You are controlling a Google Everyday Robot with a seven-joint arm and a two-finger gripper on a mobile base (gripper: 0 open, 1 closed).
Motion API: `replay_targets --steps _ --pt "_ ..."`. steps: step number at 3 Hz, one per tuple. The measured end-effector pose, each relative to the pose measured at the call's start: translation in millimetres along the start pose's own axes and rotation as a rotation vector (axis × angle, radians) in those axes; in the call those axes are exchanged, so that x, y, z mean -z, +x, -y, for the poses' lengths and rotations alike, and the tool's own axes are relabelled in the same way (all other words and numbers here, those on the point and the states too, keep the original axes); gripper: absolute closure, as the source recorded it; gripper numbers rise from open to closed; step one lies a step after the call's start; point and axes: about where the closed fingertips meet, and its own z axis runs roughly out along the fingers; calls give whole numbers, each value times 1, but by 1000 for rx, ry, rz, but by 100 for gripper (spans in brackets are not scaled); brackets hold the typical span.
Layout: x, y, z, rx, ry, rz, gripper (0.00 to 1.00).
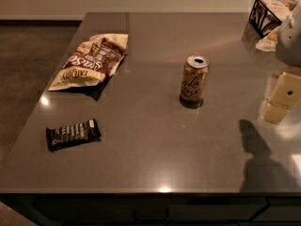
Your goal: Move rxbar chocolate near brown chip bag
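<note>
The rxbar chocolate (73,134), a small flat black bar with white lettering, lies near the table's front left corner. The brown chip bag (90,60), wrinkly, brown and cream-yellow, lies flat at the back left, well behind the bar. My gripper (282,98), cream-coloured, hangs above the table at the right edge of the view, far from both. It holds nothing that I can see.
An orange-tan drink can (194,79) stands upright in the middle of the grey table (150,154). A black wire basket (270,13) with wrappers sits at the back right corner. The arm's shadow (261,159) falls at the front right. Floor lies beyond the left edge.
</note>
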Motion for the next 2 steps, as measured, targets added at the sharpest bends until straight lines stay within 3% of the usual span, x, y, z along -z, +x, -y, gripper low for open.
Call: replay_targets --steps 1,2 --pt "0 0 0 0 0 0 0" --pt "-2 -25 2 36 -4 16 0"
